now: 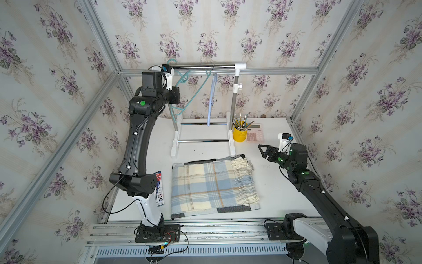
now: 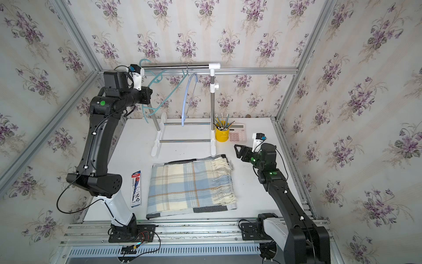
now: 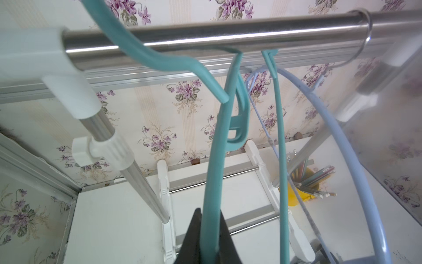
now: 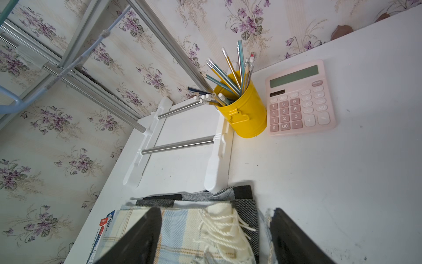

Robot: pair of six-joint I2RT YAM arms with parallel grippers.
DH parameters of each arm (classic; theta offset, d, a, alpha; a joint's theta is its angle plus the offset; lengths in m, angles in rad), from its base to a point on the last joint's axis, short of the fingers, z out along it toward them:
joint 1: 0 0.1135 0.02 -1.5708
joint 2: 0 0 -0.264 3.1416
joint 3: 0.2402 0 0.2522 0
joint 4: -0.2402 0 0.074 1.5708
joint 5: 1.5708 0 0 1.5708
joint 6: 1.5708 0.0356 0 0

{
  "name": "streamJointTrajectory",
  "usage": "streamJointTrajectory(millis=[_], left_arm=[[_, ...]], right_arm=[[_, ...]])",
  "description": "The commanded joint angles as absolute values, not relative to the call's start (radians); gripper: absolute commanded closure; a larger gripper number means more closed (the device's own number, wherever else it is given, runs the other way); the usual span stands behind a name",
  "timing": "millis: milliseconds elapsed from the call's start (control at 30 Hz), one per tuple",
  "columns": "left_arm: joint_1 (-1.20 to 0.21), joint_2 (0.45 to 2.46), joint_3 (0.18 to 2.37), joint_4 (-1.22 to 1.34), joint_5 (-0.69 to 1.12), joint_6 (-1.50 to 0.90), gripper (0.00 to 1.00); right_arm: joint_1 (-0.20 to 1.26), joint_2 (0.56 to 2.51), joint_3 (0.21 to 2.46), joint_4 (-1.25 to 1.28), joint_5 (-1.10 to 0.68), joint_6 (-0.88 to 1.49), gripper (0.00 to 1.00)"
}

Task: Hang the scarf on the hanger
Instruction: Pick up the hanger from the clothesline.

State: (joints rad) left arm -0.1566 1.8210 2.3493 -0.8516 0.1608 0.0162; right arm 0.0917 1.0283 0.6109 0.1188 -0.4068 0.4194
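The scarf (image 1: 212,185), a folded blue and cream plaid with fringe on its right end, lies flat on the white table. A teal hanger (image 3: 215,160) hangs tilted at the left end of the rack's steel rail (image 1: 205,66), its hook crossing the rail. My left gripper (image 3: 211,219) is raised to the rack and is shut on the teal hanger's lower arm. My right gripper (image 1: 262,149) hovers open just right of the scarf's fringed far corner; in the right wrist view its gripper (image 4: 215,209) frames the fringe with nothing held.
A pale blue hanger (image 1: 211,102) also hangs on the rail, right of the teal one. The rack's white feet (image 1: 231,146) stand just behind the scarf. A yellow pencil cup (image 1: 239,134) and pink calculator (image 1: 254,134) sit back right. A pen package (image 1: 159,189) lies left of the scarf.
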Motion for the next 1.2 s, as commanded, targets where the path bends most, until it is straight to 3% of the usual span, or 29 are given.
streamJointTrajectory(millis=[0, 200, 400, 767, 867, 1000, 1167], left_arm=[[-0.155, 1.722, 2.227, -0.722, 0.076, 0.000, 1.00], [-0.155, 1.500, 1.914, -0.634, -0.044, 0.010, 1.00], [-0.155, 1.368, 1.766, -0.727, -0.190, -0.045, 1.00], [-0.155, 0.914, 1.215, -0.781, -0.315, -0.242, 1.00], [-0.155, 0.842, 1.125, -0.833, -0.311, -0.287, 1.00], [-0.155, 0.835, 1.099, -0.944, -0.451, -0.353, 1.00], [-0.153, 0.831, 1.092, -1.009, -0.504, -0.395, 1.00]], right_arm=[[0.092, 1.026, 0.611, 0.149, -0.406, 0.422, 0.21], [0.096, 1.029, 0.612, 0.161, -0.418, 0.432, 0.21], [0.102, 1.020, 0.608, 0.163, -0.428, 0.438, 0.21], [0.195, 0.941, 0.629, 0.108, -0.434, 0.462, 0.28], [0.369, 0.946, 0.650, 0.082, -0.366, 0.460, 0.29], [0.726, 1.030, 0.668, 0.127, -0.215, 0.514, 0.32], [1.090, 1.352, 0.790, 0.243, -0.067, 0.550, 0.38]])
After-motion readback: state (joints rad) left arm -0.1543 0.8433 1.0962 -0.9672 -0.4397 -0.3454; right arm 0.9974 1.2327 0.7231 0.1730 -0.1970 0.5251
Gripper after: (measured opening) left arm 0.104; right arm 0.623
